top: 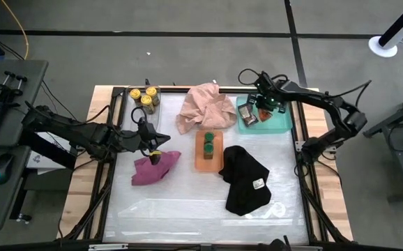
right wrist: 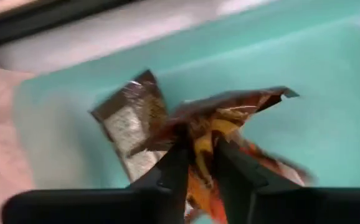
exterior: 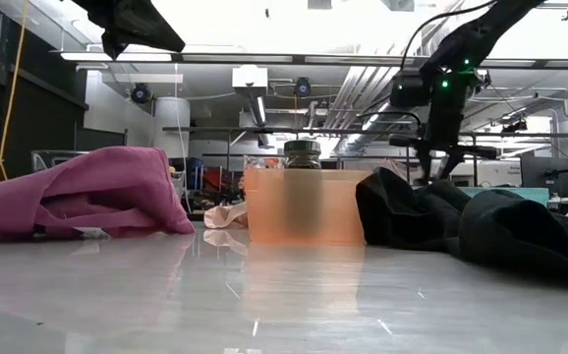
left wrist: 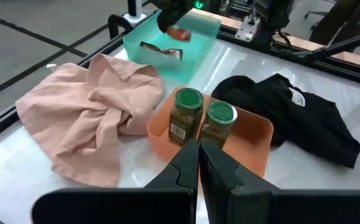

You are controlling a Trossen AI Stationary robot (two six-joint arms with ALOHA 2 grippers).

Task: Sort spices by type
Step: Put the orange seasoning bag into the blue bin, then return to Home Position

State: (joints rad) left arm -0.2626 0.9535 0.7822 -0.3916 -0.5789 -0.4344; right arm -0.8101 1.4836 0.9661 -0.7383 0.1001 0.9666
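My right gripper [top: 261, 106] hangs over the teal tray [top: 279, 123] at the table's far right, shut on a red-brown packet [right wrist: 230, 106]. A second packet [right wrist: 127, 124] lies flat on that tray's floor. Two green-lidded jars [left wrist: 202, 115] stand upright in the orange tray [top: 208, 159] at mid-table. Several yellow-lidded jars [top: 146, 96] stand at the far left. My left gripper [left wrist: 198, 163] is shut and holds nothing, above the magenta cloth [top: 153, 169]. My right gripper pinches the red-brown packet between its two fingers at a crumpled middle part [right wrist: 200, 138], coming from above and pointing down. The packet is lifted clear of the teal tray's floor, and its edges stick out past the fingers [right wrist: 170, 171] on both sides.
A pink cloth [top: 205, 108] lies bunched between the yellow-lidded jars and the teal tray. A black cloth [top: 247, 180] sprawls right of the orange tray. Bare table surface [top: 187, 216] runs along the near edge. The room's equipment shows beyond the far edge.
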